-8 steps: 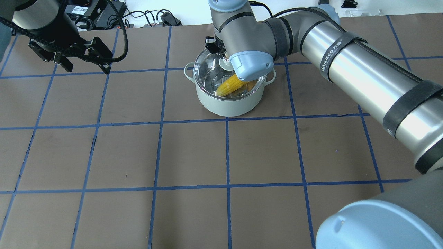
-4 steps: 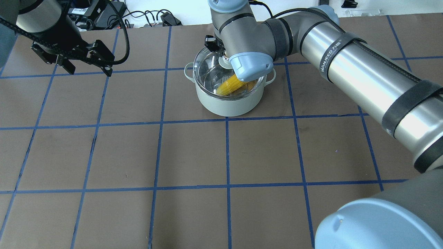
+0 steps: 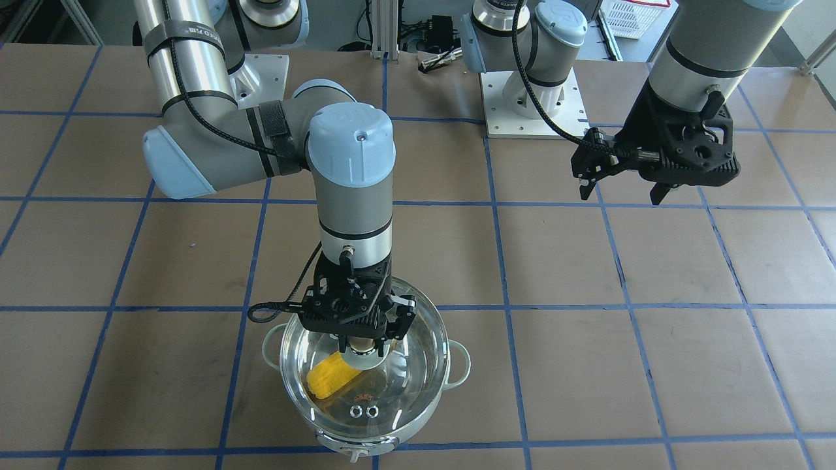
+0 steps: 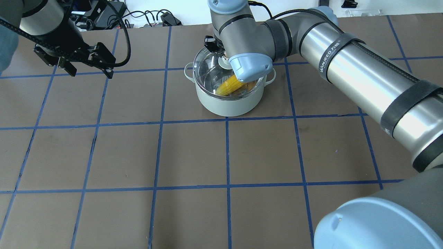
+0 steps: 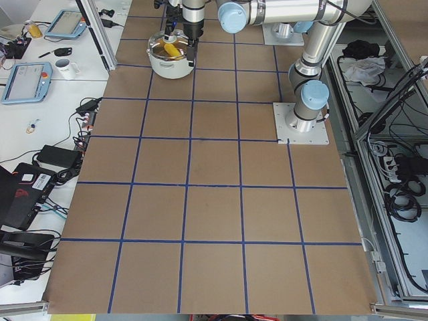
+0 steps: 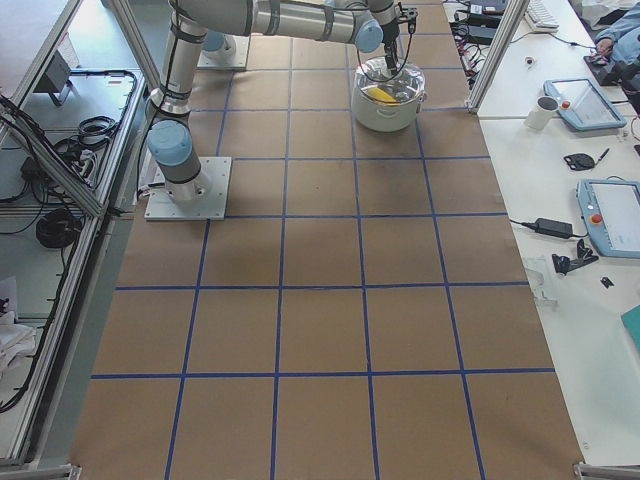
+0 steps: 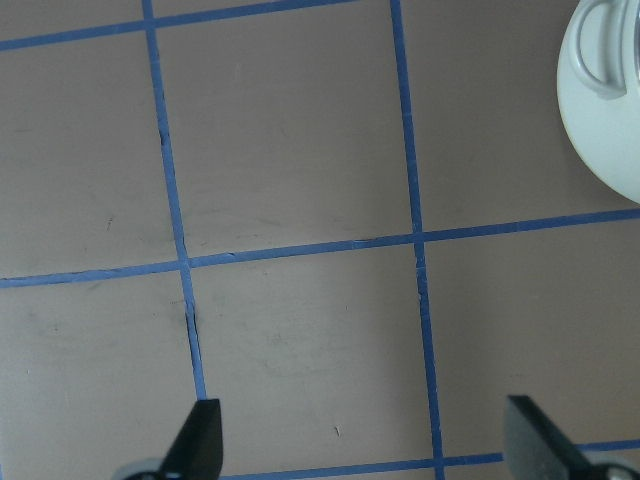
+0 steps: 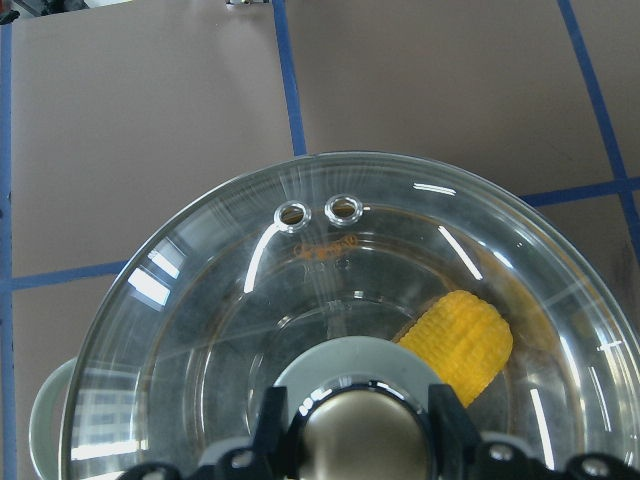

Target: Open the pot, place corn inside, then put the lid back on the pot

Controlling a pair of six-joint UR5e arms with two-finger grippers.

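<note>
The pale mint-green pot (image 4: 226,103) stands at the far middle of the table; it also shows in the front view (image 3: 269,352). The yellow corn (image 4: 228,86) lies inside it, seen through the glass (image 3: 332,377). The clear lid (image 3: 405,391) covers the pot's opening; I cannot tell whether it rests on the rim or hangs just above. My right gripper (image 3: 360,343) is shut on the lid's cream knob, as the right wrist view (image 8: 365,425) shows. My left gripper (image 4: 91,73) is open and empty above bare table, left of the pot; its fingertips (image 7: 205,430) stand wide apart.
Cables and power boxes (image 4: 104,14) lie beyond the table's far edge. The two arm base plates (image 3: 532,98) sit at the robot's side of the table. The brown table (image 4: 193,155) carries a blue tape grid. The right arm's long links (image 4: 363,76) span above the table's right half.
My left gripper has shifted slightly down and to the right in the overhead view. The right gripper and lid have barely moved over the pot.
</note>
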